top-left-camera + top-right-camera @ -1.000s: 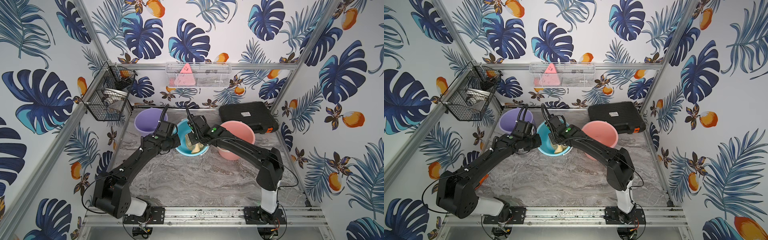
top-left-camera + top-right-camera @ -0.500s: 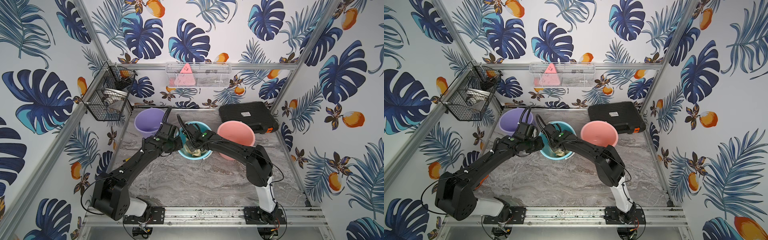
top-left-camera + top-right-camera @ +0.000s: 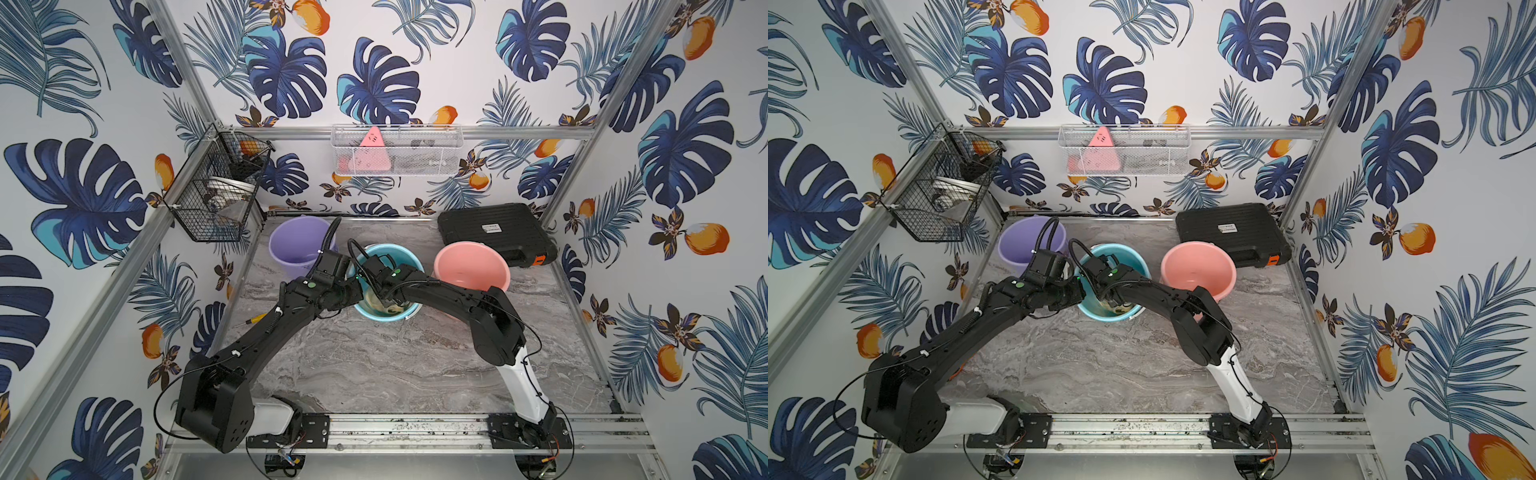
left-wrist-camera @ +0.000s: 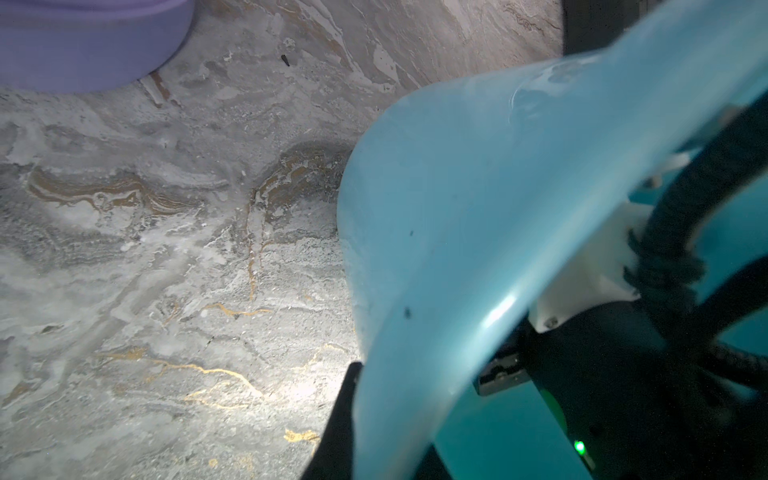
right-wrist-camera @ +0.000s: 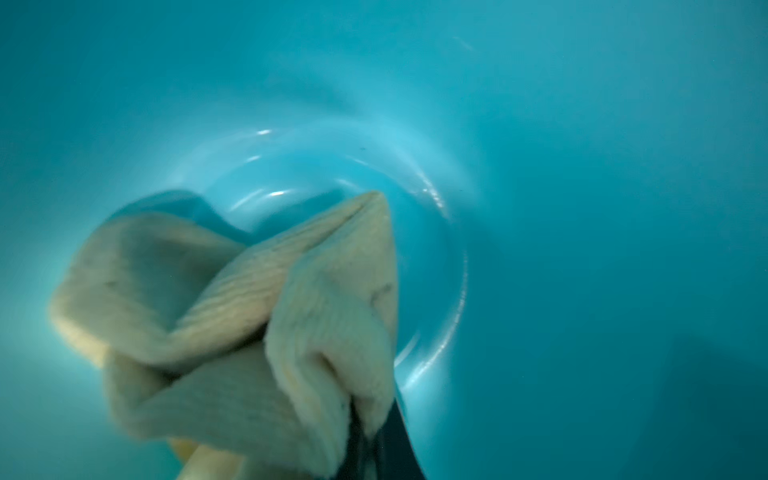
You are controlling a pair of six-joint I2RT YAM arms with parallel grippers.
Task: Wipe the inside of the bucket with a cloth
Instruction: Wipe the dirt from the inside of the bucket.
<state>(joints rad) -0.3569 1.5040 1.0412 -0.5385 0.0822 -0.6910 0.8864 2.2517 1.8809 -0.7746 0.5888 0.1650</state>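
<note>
A light blue bucket [image 3: 409,258] [image 3: 1136,259] stands mid-table, its mouth tipped toward the front. My left gripper [image 3: 352,290] [image 3: 1080,291] [image 4: 386,436] is shut on the bucket's left rim, one finger outside the wall [image 4: 457,208] and one inside. My right gripper [image 3: 384,296] [image 3: 1111,300] [image 5: 370,449] reaches down inside the bucket [image 5: 582,208], shut on the cloth [image 5: 249,311], a crumpled pale tan-yellow rag. The cloth lies against the inner wall near the bottom. In both top views only a pale patch of the cloth [image 3: 388,308] [image 3: 1118,311] shows under the right wrist.
A purple bucket [image 3: 297,245] stands close behind the left arm and a pink bucket [image 3: 471,266] just right of the blue one. A black case [image 3: 494,232] lies at the back right. Wire baskets [image 3: 216,195] [image 3: 395,151] hang on the walls. A yellow-handled screwdriver [image 3: 250,320] lies by the left edge.
My right gripper has pushed deeper into the blue bucket with the cloth, and the right arm has folded in toward it. The left gripper has stayed on the rim.
</note>
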